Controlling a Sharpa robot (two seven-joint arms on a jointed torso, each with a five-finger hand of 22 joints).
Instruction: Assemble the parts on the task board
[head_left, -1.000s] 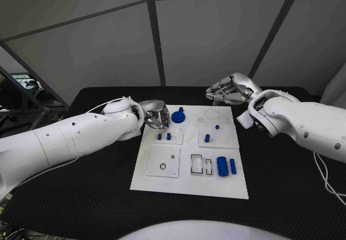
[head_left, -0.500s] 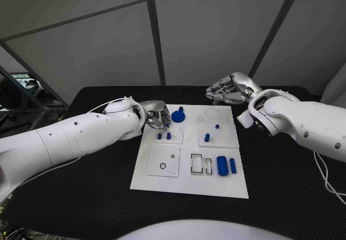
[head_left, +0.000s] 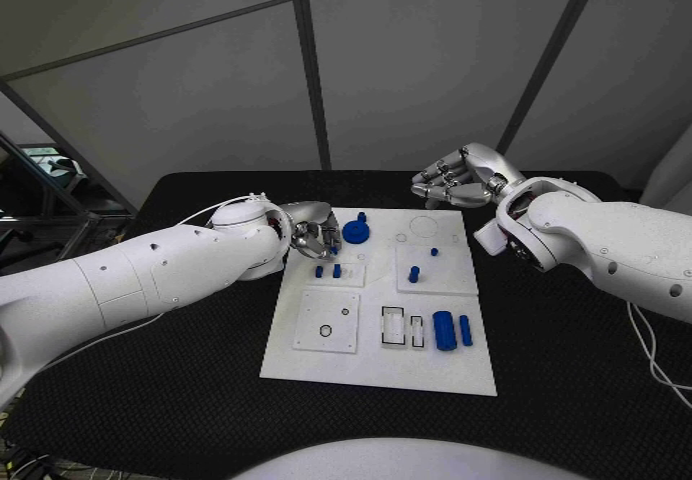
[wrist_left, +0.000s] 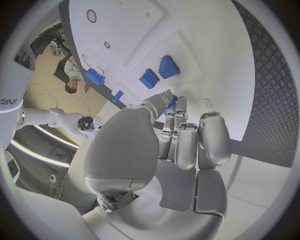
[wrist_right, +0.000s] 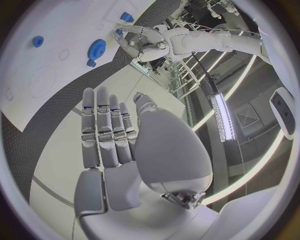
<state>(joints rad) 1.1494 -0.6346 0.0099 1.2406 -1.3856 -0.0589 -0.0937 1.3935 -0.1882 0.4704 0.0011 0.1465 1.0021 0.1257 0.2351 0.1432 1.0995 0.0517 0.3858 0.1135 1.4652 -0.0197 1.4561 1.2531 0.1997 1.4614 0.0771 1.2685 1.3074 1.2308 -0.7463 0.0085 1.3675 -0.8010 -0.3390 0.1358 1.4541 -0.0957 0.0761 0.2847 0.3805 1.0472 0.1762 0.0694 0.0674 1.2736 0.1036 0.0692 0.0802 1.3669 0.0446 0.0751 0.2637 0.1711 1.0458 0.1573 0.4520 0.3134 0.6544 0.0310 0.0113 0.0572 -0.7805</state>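
We see the white task board (head_left: 378, 375) lying in the middle of the head view on the black table (head_left: 144, 400). In its upper part a blue gear (head_left: 356, 234) sits beside a faint round recess (head_left: 424, 227). Below that, 2 short blue pegs (head_left: 327, 271) stand in the left square tile, and 2 more blue pieces (head_left: 420, 268) sit on the right tile. Lower right, a rectangular slot (head_left: 392, 328) lies just beside a blue cylinder (head_left: 444, 332) and a thin blue pin (head_left: 466, 331).

The left hand (head_left: 307, 238) hovers at the board's upper left edge, fingers curled in, holding a small blue peg between the fingertips. The right hand (head_left: 459, 180) hangs above the board's top edge, fingers loosely bent and apart, empty.
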